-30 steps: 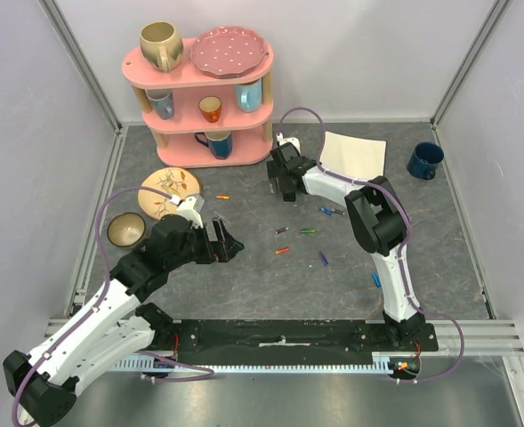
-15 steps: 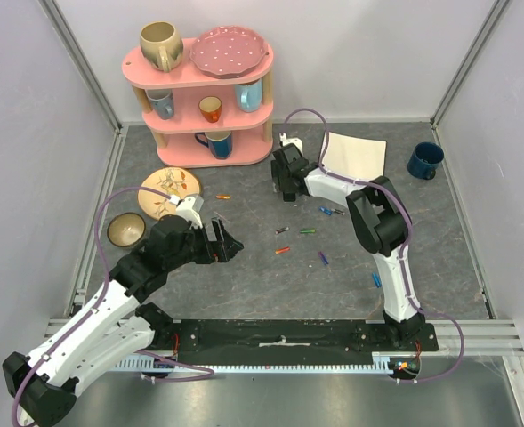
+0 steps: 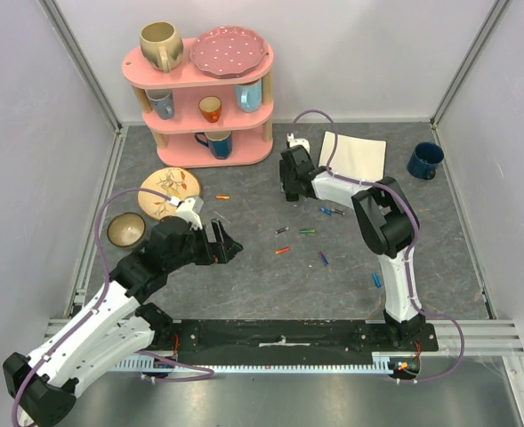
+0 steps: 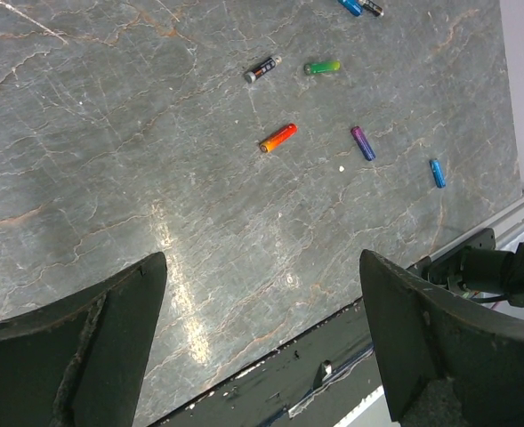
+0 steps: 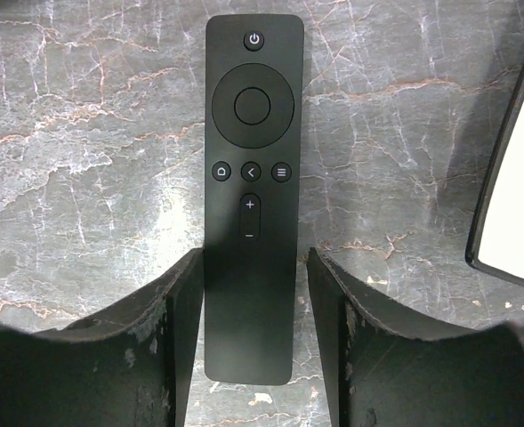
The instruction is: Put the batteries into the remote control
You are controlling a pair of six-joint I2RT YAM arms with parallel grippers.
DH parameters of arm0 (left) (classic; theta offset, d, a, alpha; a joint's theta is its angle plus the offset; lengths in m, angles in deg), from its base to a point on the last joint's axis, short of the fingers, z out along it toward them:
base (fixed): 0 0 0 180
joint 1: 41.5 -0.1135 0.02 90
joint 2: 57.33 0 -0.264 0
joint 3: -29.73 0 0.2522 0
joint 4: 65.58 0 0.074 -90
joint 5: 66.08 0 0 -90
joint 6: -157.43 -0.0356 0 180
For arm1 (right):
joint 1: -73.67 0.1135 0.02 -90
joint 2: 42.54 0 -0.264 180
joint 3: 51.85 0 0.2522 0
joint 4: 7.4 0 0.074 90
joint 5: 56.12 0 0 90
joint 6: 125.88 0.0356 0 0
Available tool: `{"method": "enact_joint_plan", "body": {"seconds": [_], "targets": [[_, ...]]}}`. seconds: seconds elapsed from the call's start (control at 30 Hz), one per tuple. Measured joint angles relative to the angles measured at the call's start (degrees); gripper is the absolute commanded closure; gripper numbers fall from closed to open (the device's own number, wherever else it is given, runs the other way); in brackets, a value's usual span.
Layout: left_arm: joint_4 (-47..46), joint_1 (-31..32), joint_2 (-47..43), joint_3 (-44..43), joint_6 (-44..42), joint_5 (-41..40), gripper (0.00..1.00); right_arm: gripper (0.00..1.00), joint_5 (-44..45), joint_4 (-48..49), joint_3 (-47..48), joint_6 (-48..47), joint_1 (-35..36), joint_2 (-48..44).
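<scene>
The black remote control (image 5: 251,178) lies buttons up on the grey marbled table. My right gripper (image 5: 254,267) is open and straddles its lower half; the left finger is against its edge and the right finger stands a small gap away. In the top view the right gripper (image 3: 288,178) hides the remote. Loose batteries lie mid-table: red-orange (image 3: 282,250), green (image 3: 307,231), purple (image 3: 322,259), blue (image 3: 376,279) and an orange one (image 3: 223,196). My left gripper (image 3: 221,242) is open and empty, hovering left of them; its view shows the red-orange battery (image 4: 278,137) and the purple one (image 4: 363,142).
A pink shelf (image 3: 199,93) with mugs and a plate stands at the back. A white sheet (image 3: 355,153) and a blue mug (image 3: 424,160) are at the back right. A floral plate (image 3: 170,189) and a small bowl (image 3: 125,229) lie at the left.
My right gripper has shifted a little to the right, away from the shelf. My left arm has stayed in place.
</scene>
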Motion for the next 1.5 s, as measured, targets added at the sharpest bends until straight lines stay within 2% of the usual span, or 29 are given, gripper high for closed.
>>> {"method": "enact_joint_plan", "body": {"seconds": [0.33,0.53,0.7,0.8,0.93,1.0,1.03,1.07,1.23,1.5], "targets": [[0.0,0.0,-0.9,0.9,0.0,0.0,0.08,0.69,-0.3,1.5,-1.7,-0.2,-0.3,-0.9],[0.0,0.0,-1.6,0.9,0.0,-0.8,0.10,0.69,-0.7,-1.2,-5.7,-0.2,-0.2,-5.2],[0.4,0.0,-3.1,0.9,0.2,-4.3,0.12,0.69,-1.1,-5.5,-9.7,-0.2,1.7,-15.0],[1.1,0.0,-4.3,0.9,0.5,-7.8,0.12,0.69,0.2,-6.4,-11.4,-0.3,5.7,-23.3],[2.6,0.0,-6.2,0.9,1.7,-12.6,0.12,0.69,2.1,-6.1,-15.0,0.2,14.8,-34.1],[3.4,0.0,-7.1,0.9,2.5,-14.6,0.12,0.69,3.2,-6.3,-17.9,1.7,20.0,-37.6],[3.9,0.0,-7.7,0.9,3.2,-15.8,0.12,0.69,3.5,-6.3,-19.0,2.4,20.5,-38.3],[4.3,0.0,-8.2,0.9,3.8,-16.9,0.12,0.69,4.2,-6.5,-20.5,3.5,23.8,-38.7],[5.7,0.0,-11.6,1.0,6.6,-21.5,0.13,0.71,7.5,-7.9,-26.4,10.9,30.9,-36.7],[6.7,0.0,-18.9,5.3,9.2,-26.9,0.16,0.68,9.9,-6.9,-27.5,21.9,35.7,-30.4]]}}
